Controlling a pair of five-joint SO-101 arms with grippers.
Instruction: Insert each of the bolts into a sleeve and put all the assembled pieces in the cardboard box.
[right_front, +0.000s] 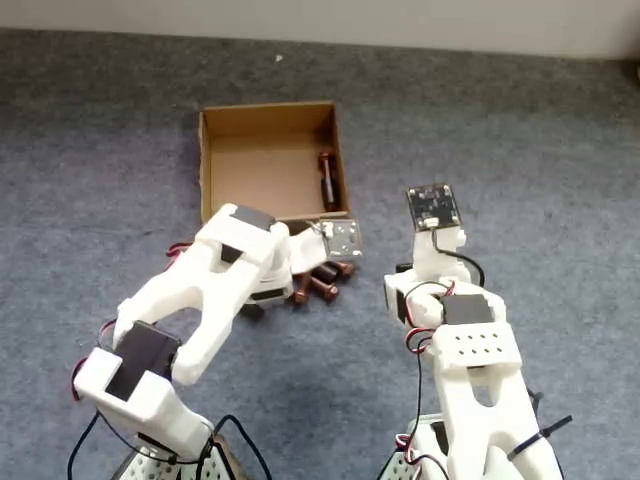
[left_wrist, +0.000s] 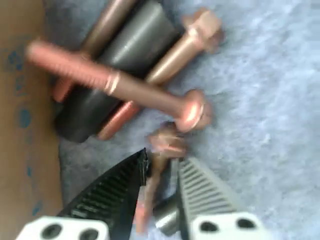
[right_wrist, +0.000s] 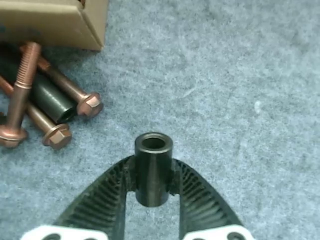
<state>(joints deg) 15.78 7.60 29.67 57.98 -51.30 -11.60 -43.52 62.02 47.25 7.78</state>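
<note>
Our left arm (right_front: 200, 300) is bent forward and angled in toward the middle, wrist tipped down low. Its gripper (left_wrist: 162, 160) has the jaws nearly together with a copper bolt (left_wrist: 152, 180) pinched between them, though that bit's blurry for us. The right arm (right_front: 470, 350) reaches straight ahead, apart from the left one, and the right gripper (right_wrist: 152, 170) is squeezed onto the sides of a dark sleeve (right_wrist: 152, 182) near the fingertips.

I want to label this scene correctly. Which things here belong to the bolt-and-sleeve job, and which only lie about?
Job: cardboard box, assembled piece inside it, loose bolts, loose sleeve, bolt in left gripper, sleeve in right gripper.
Lying about: grey carpet underneath.
</note>
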